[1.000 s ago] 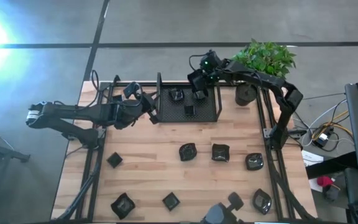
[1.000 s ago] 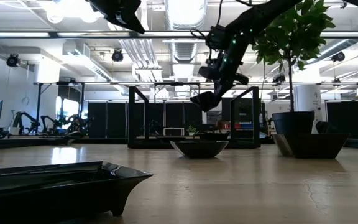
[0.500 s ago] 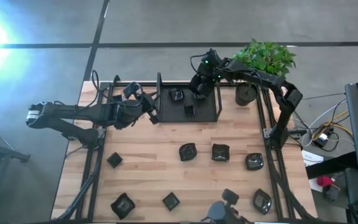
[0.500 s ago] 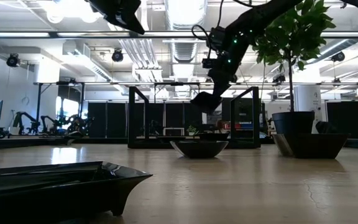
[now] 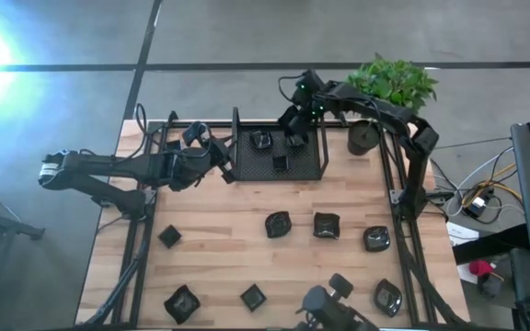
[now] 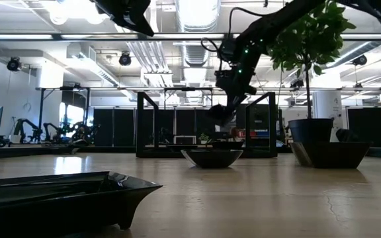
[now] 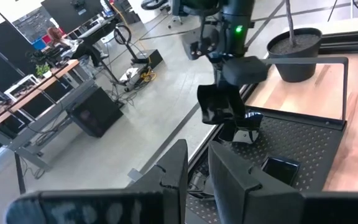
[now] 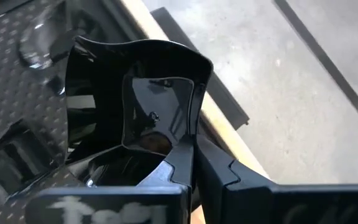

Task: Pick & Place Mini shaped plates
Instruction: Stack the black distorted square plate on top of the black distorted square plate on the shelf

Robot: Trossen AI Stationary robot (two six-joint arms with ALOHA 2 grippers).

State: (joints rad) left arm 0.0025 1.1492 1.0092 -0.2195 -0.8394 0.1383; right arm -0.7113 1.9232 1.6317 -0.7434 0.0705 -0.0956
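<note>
Right gripper (image 5: 296, 138) is clamped shut on the rim of a small glossy black plate (image 8: 132, 118), holding it tilted in the air just above the far right part of the mesh tray (image 5: 247, 171); in the right wrist view the two fingers (image 8: 213, 168) meet tight on the plate's edge, with the perforated tray floor behind it. Three more small plates lie inside the tray, one near its far left side (image 5: 261, 140), one near the middle (image 5: 281, 163) and one at the far right under the held plate. On the bare wooden table (image 5: 219, 239) the other plates are scattered: three in a row across the middle right (image 5: 278, 223), (image 5: 327, 225), (image 5: 376, 238), one at the left (image 5: 169, 236), and three along the near edge (image 5: 182, 302), (image 5: 253, 296), (image 5: 387, 297). A potted plant (image 5: 389, 87) stands just beside the tray at the table's far right corner. Left gripper (image 5: 219, 154) hangs at the tray's left end, holding nothing, its fingers (image 7: 232, 177) set a narrow gap apart.
</note>
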